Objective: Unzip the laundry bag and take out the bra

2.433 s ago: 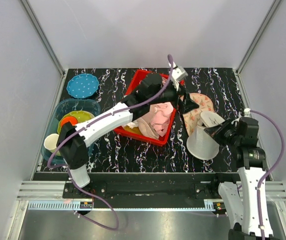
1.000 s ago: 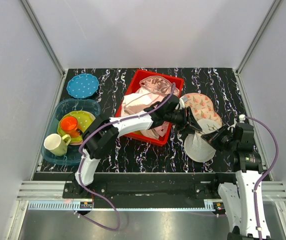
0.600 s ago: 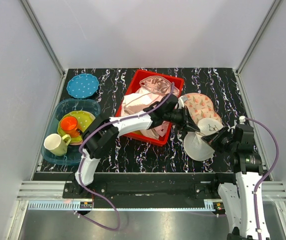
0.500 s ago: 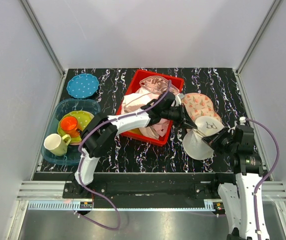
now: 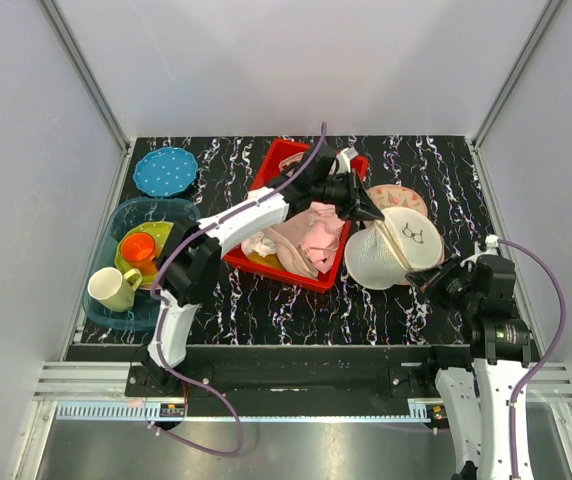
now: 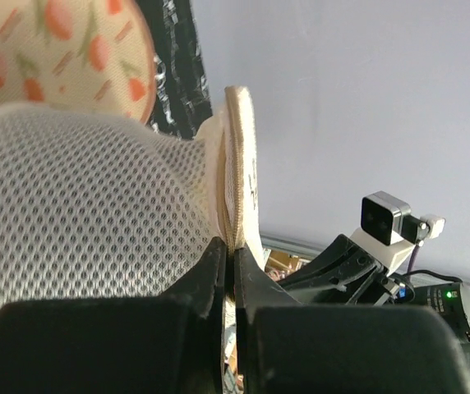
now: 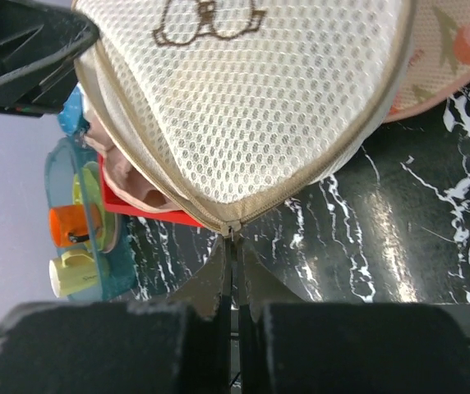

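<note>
Soft, light mesh bag (image 5: 391, 250) hangs stretched above the bench (image 5: 226, 160) beside the red bin (image 5: 296, 279), left fingers (image 6: 205, 275) pinching its zip seam and right fingers (image 7: 210, 287) pinching the zip end; it looks floppy, so grip only seam or pull.

i see my left gripper (image 6: 229, 250) with its jaws pinched together on the tan zip rim of the laundry bag (image 6: 79, 213), whose cream mesh fills the left. a peach patterned pad (image 6: 62, 49) lies beyond on the black marbled table (image 6: 182, 74). the right arm (image 6: 383, 271) sits lower right.
</note>
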Tool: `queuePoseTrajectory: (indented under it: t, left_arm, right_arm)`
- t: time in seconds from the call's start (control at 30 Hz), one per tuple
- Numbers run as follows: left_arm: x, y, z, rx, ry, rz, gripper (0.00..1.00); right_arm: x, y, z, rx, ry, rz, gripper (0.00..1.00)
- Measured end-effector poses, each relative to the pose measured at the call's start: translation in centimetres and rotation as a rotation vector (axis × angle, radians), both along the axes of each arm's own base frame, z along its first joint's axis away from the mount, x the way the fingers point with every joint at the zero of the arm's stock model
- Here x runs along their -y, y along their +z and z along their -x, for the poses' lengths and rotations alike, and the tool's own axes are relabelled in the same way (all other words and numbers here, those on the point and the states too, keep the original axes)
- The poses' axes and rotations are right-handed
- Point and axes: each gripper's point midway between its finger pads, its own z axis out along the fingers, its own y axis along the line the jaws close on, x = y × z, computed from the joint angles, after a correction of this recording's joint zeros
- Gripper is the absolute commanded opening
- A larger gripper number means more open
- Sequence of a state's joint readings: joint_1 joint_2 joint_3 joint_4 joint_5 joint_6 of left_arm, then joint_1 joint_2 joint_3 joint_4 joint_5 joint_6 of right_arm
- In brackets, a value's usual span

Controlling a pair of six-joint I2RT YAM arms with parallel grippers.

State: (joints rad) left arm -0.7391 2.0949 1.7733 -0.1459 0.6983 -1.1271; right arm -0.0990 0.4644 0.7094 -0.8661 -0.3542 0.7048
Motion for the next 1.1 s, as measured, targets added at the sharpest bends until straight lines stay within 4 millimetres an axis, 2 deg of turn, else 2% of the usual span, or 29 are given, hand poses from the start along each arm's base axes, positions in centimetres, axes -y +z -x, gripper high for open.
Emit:
queuePoseTrajectory:
  t: [0.07,0.17,0.2,0.3,0.43,0.57,0.7,0.83,0.93,1.03,1.1]
  left_arm:
    - [0.7,1.3,-0.4,0.038,-0.012,0.017,0.02]
    - [2.3,2.8,-1.6,0.117,-0.045,0.050,0.34]
    - [3.0,3.0,-2.3,0.146,-0.053,0.061,0.57]
    - [3.5,1.5,-3.8,0.187,-0.050,0.047,0.78]
    - [2.4,-1.5,-4.5,0.176,-0.038,-0.033,0.82]
    - [0.9,-2.6,-4.2,0.190,-0.030,-0.105,0.82]
    - [-1.4,-1.4,-1.7,0.210,-0.013,-0.169,0.82]
    - [-3.3,2.1,2.3,0.271,0.017,-0.173,0.82]
    - [-3.7,4.1,5.4,0.299,0.019,-0.157,0.83]
    - [-2.8,4.2,7.1,0.288,0.009,-0.148,0.84]
    - [-2.2,2.8,7.7,0.249,0.010,-0.173,0.85]
  right_arm:
    - [-0.2,1.3,-0.1,0.033,0.006,-0.006,0.00]
    - [-0.4,2.6,-0.6,0.075,0.017,-0.017,0.00]
    - [-0.4,2.6,-0.8,0.075,0.019,-0.018,0.00]
    - [-0.4,1.3,-1.4,0.030,0.020,-0.024,0.00]
    - [-0.5,-1.6,-2.2,-0.047,0.011,-0.058,0.00]
    - [-0.8,-3.3,-2.4,-0.085,0.001,-0.095,0.00]
    - [-0.8,-3.0,-2.8,-0.068,-0.004,-0.107,0.00]
    - [-0.8,-2.8,-3.2,-0.054,-0.004,-0.110,0.00]
    - [-0.8,-2.8,-3.3,-0.054,-0.005,-0.114,0.00]
    - [-0.8,-2.6,-3.4,-0.046,-0.005,-0.113,0.00]
    - [-0.8,-2.6,-3.4,-0.043,-0.004,-0.113,0.00]
